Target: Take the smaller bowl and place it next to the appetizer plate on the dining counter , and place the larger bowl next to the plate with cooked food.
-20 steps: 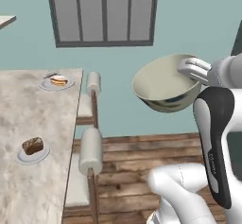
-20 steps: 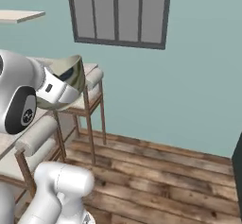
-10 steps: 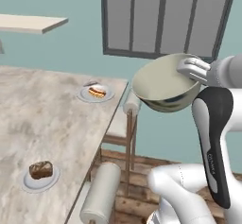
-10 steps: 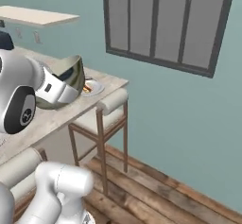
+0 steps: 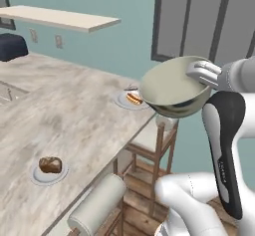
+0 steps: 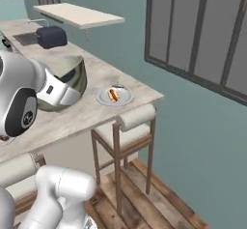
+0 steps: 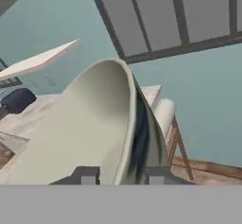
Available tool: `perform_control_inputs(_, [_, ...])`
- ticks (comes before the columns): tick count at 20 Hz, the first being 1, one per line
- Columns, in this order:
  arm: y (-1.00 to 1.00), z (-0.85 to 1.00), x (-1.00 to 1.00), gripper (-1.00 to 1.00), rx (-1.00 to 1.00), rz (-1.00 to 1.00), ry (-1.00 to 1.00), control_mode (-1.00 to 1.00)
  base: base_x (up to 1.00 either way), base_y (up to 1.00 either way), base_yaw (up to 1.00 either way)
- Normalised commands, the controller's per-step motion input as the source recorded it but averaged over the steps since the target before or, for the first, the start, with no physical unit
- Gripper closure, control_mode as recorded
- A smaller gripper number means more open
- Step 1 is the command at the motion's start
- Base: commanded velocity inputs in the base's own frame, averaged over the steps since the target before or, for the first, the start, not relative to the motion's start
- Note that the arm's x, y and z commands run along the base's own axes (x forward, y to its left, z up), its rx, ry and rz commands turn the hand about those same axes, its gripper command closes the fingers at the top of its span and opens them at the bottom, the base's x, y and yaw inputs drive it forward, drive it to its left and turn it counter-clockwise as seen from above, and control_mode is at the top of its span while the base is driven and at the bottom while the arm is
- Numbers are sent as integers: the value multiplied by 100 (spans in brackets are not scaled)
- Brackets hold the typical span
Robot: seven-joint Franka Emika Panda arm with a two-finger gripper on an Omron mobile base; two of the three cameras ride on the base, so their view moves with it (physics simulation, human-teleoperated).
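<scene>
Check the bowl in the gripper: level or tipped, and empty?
Tipped and empty: the bowl leans in the gripper, its bare cream inside turned toward the dining counter.

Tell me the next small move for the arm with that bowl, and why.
Probably carry the bowl left and lower it beside a plate: the gripper pinches its rim, holding it off the dining counter edge, above the stool, near the far plate.

A rendered home kitchen with a dining spot: a long beige-grey veined marble island counter carries two small white plates of food, and wooden stools with pale cylindrical cushions stand along its right side. At the far left sit a dark blue toaster and a pale wall shelf on the teal wall, with a dark-framed window to the right above wood plank flooring.
</scene>
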Motion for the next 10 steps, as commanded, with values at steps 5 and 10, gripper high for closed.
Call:
perform_control_inputs(5, [0,0,0,100,0,0,0,100,89,-11,54])
perform_control_inputs(10, [0,0,0,100,0,0,0,100,86,-12,54])
